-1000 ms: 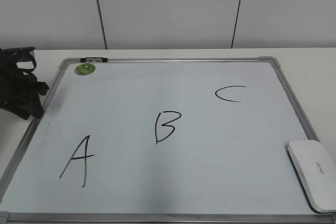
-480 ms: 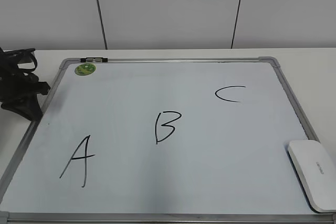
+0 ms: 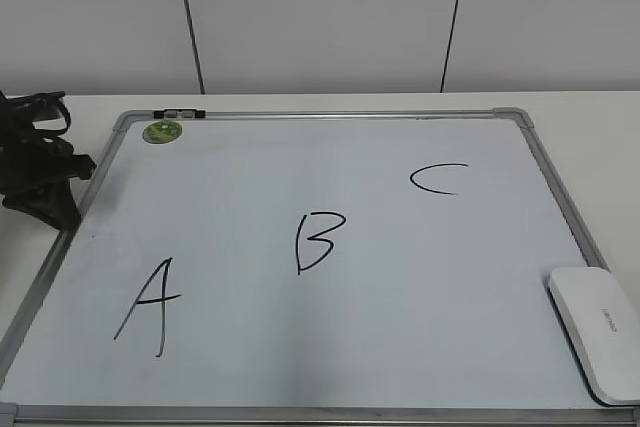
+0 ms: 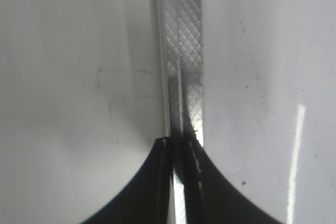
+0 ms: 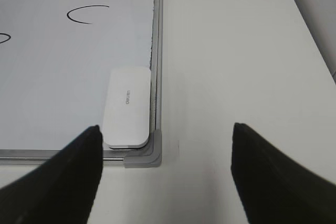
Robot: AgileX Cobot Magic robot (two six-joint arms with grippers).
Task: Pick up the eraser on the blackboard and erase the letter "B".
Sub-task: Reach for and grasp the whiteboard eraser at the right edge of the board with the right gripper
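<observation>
The white eraser [image 3: 597, 332] lies flat in the near right corner of the blackboard [image 3: 330, 347]; it also shows in the right wrist view [image 5: 128, 106]. The black letter "B" [image 3: 318, 241] sits mid-board, whole. My right gripper [image 5: 165, 135] is open and empty, hovering near the board's grey corner piece, short of the eraser. My left gripper [image 3: 45, 192] is at the board's left edge; in the left wrist view its fingers [image 4: 181, 145] are shut over the silver frame [image 4: 181, 51], holding nothing.
A black "A" [image 3: 148, 307] is at the near left and a curved "C" [image 3: 438, 179] at the far right. A round green sticker [image 3: 162, 131] is at the far left corner. White table [image 5: 236, 51] lies right of the board.
The left gripper has dropped slightly lower at the board's left edge since the earliest frame. Eraser and letters are unchanged.
</observation>
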